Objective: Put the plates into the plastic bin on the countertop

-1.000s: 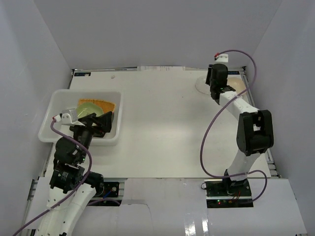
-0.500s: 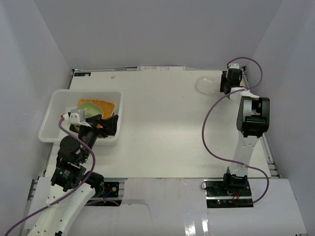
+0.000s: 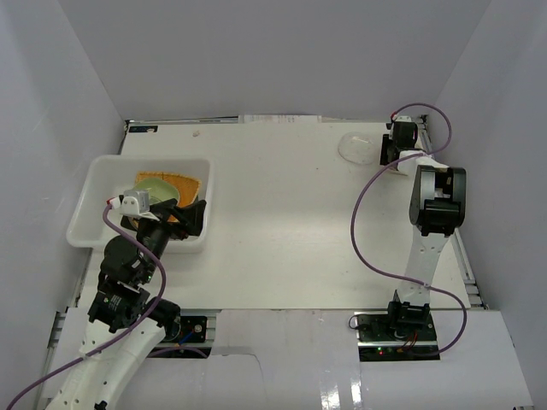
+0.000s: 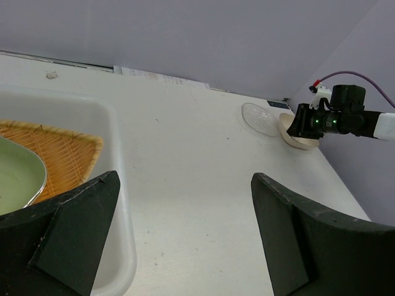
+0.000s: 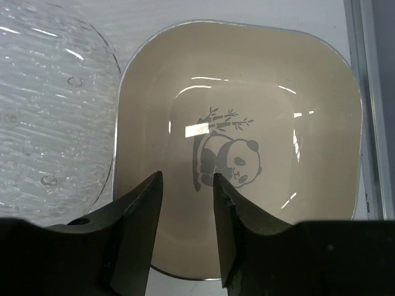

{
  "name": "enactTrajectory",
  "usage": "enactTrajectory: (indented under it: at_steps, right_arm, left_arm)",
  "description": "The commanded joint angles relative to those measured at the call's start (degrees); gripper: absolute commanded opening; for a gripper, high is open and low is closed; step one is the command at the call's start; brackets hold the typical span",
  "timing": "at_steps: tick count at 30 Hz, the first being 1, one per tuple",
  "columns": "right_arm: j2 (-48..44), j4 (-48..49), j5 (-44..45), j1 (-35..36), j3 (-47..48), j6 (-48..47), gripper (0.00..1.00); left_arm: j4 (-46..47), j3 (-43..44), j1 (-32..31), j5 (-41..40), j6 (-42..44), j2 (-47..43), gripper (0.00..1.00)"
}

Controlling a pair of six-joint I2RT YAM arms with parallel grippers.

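The plastic bin (image 3: 102, 184) stands at the left of the countertop (image 3: 282, 222). It holds a green plate (image 3: 154, 184) on the orange woven plate (image 3: 185, 181); both also show in the left wrist view, green (image 4: 15, 176) and orange (image 4: 58, 154). My left gripper (image 3: 184, 218) is open and empty over the bin's near right corner (image 4: 117, 185). My right gripper (image 3: 393, 152) is at the far right, its fingers a little apart (image 5: 186, 179), just above the cream panda plate (image 5: 247, 154). The clear plate (image 5: 49, 117) lies beside it on the left (image 3: 355, 147).
White walls close in the countertop on three sides. A rail (image 5: 370, 92) runs along the right edge next to the cream plate. The right arm's purple cable (image 3: 363, 231) loops over the right side of the table.
My right arm has swung to the far right corner and now points down over the cream plate. My left gripper has barely moved and is still over the bin.
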Motion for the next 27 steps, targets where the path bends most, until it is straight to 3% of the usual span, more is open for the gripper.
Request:
enactTrajectory:
  at_steps: [1, 7, 10, 14, 19, 25, 27]
  right_arm:
    - [-4.55, -3.54, -0.58, 0.13, -1.5, 2.84, 0.44]
    - [-13.6, -3.98, -3.74, 0.22, -10.55, 12.59, 0.36]
    - [-18.34, -1.73, -6.65, 0.65, -15.64, 16.98, 0.38]
    - [-22.66, 2.34, -6.12, 1.71, -20.84, 16.82, 0.59]
    - [-19.26, -2.47, -4.72, 2.68, -17.35, 12.87, 0.67]
    - [-11.69, -7.59, -1.21, 4.61, -11.36, 10.85, 0.57]
    - [-11.24, -8.03, -0.15, 4.96, -10.47, 10.49, 0.39]
  left_arm:
    - [-0.03, 0.47, -0.29, -0.26, 0.6, -0.28, 0.98]
    - [0.23, 0.3, -0.64, 0.17, 0.42, -0.46, 0.98]
    - [0.15, 0.12, -0.82, -0.17, 0.42, -0.9, 0.98]
    - [-0.03, 0.03, -0.99, -0.53, 0.42, -0.9, 0.98]
    - [-0.12, -0.06, -1.08, -0.79, 0.33, -1.34, 0.98]
    - [-0.2, -0.06, -1.08, -1.06, 0.33, -1.69, 0.98]
    - [-0.21, -0.06, -1.17, -1.14, 0.42, -1.6, 0.98]
